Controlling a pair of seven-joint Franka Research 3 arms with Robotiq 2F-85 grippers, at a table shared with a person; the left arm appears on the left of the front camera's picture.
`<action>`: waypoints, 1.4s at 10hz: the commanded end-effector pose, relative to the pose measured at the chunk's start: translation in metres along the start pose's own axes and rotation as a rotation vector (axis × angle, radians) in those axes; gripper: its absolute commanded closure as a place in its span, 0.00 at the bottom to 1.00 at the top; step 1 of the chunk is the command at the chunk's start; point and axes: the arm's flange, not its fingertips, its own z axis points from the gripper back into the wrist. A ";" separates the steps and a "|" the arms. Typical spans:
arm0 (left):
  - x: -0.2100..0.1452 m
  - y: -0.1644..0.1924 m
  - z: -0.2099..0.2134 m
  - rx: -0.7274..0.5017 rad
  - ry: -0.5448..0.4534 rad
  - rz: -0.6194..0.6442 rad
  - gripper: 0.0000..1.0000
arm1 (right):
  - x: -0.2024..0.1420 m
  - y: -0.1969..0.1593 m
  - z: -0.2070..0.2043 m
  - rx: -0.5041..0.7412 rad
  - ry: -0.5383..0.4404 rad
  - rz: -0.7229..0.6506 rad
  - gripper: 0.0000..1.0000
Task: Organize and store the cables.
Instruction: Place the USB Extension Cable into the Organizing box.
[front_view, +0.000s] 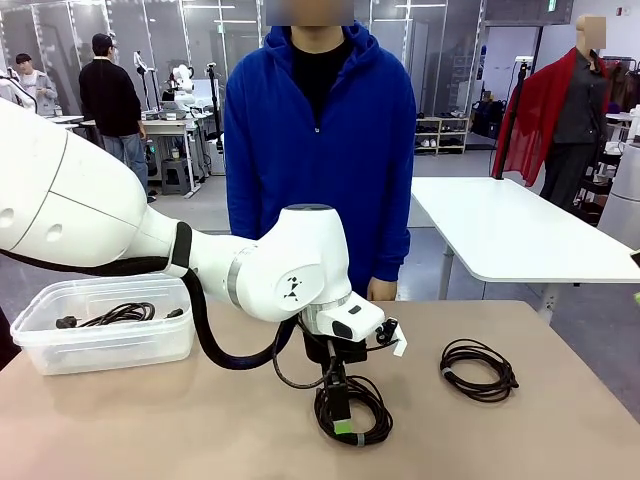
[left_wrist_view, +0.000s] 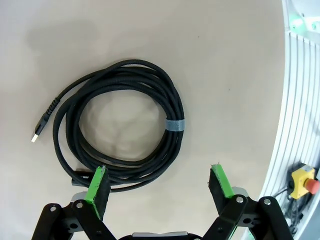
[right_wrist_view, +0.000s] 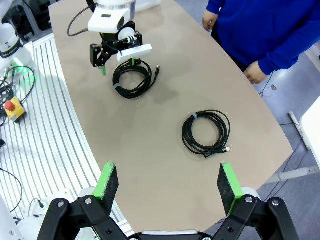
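The tan table (front_view: 150, 430) stood in an open workroom. At its left sat a clear bin (front_view: 100, 350) holding one coiled cable (front_view: 125, 313). The left arm (front_view: 90, 215) reached across to mid-table, wrist turned down. The left gripper (front_view: 341, 412) was poised over a banded coil (front_view: 380, 410), jaws apart, nothing held. A person (front_view: 320, 150) in a blue hoodie stood at the far edge. A second coil (front_view: 478, 370) lay well apart to the right. The right gripper (right_wrist_view: 168, 182) hung high above the table, jaws apart and empty.
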 end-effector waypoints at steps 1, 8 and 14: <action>0.000 0.000 0.000 0.000 0.000 0.001 0.00 | -0.001 0.000 0.000 0.000 0.000 0.001 0.00; 0.042 0.008 -0.041 0.083 0.035 0.135 0.00 | -0.001 0.000 0.000 0.000 0.000 0.001 0.00; 0.044 -0.008 -0.046 0.065 0.092 0.120 0.13 | -0.001 0.000 0.000 0.000 0.000 0.001 0.00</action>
